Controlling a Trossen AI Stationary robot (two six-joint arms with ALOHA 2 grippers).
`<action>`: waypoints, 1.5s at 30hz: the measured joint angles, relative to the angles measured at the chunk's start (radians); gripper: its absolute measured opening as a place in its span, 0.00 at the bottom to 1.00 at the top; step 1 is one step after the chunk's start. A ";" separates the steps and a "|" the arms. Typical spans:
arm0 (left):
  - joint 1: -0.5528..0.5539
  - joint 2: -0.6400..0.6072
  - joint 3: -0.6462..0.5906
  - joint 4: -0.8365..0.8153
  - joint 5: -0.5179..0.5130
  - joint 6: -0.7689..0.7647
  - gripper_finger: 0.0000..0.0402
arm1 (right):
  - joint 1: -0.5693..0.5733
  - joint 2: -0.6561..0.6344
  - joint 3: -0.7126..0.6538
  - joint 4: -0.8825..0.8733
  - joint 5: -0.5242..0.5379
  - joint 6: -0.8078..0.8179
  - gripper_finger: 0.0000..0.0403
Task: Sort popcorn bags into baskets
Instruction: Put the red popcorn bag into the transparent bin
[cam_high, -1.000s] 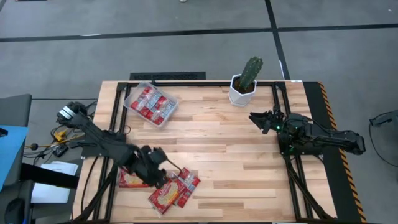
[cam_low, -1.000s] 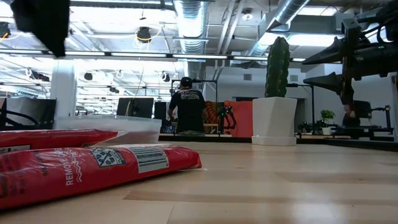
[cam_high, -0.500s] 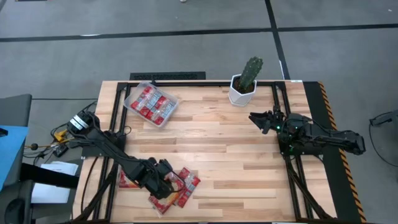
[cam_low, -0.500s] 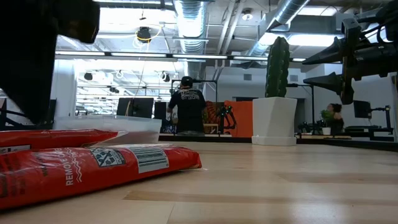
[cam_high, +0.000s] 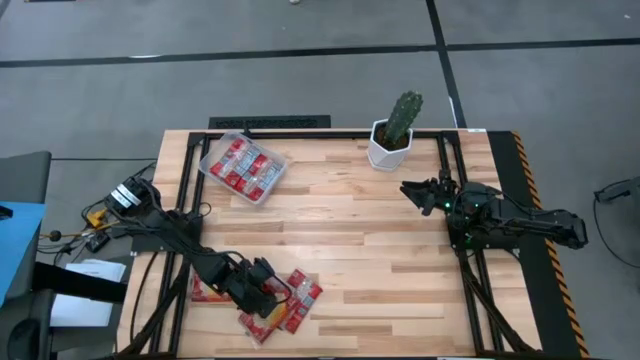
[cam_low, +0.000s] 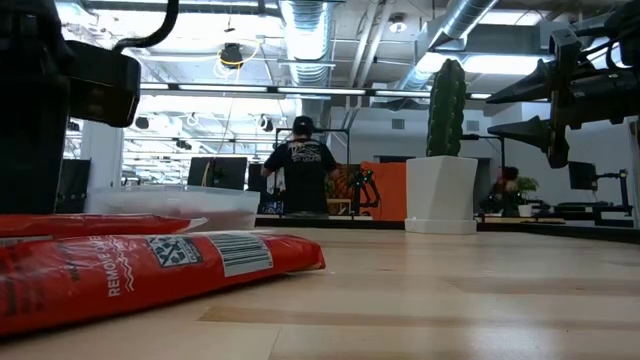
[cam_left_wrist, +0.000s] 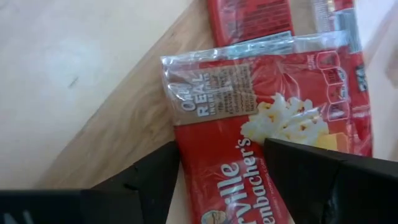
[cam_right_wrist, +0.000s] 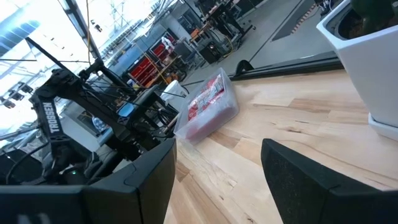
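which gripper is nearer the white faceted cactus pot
Right. The right gripper hovers just in front of the white faceted cactus pot, open. The left gripper is far across the table, over the red popcorn bags.

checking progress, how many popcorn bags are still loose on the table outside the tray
3 that I can make out, all clustered at the near left edge: one partly under the left arm, one beneath the left gripper, one to its right. Others may be hidden under the arm.
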 joint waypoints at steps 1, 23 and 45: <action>0.000 -0.001 -0.018 0.032 0.008 0.010 0.57 | 0.000 0.000 0.000 0.000 0.000 0.000 0.65; 0.107 -0.057 -0.118 0.168 0.205 0.076 0.01 | 0.000 0.000 0.000 0.000 0.000 0.000 0.65; 0.539 -0.600 -0.116 -0.086 0.114 0.141 0.00 | 0.000 0.000 0.000 0.000 0.001 -0.006 0.65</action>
